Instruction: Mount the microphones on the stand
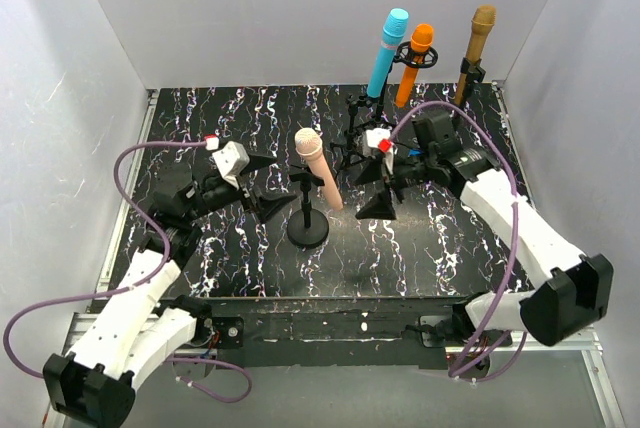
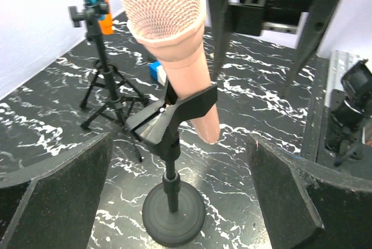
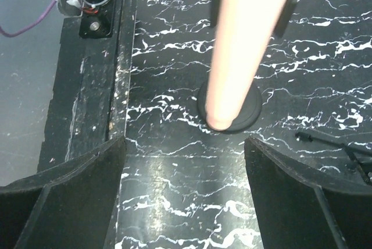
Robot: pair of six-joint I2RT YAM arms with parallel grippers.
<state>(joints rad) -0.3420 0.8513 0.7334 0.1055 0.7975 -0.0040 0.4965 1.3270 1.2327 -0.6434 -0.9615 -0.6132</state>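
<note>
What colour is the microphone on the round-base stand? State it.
Pale pink-beige microphone; clearest in the left wrist view.

No lettering, number or logo can be read in any view.
The blue-and-white block (image 2: 157,73) farther back and to the right of the round-base stand (image 2: 173,214) shows only patches of colour, too small to tell any print. In the top view, the left red-and-white tab (image 1: 211,140), well to the left of that stand, and the right red-and-white tab (image 1: 383,145), near it on the right, are too small to read.
</note>
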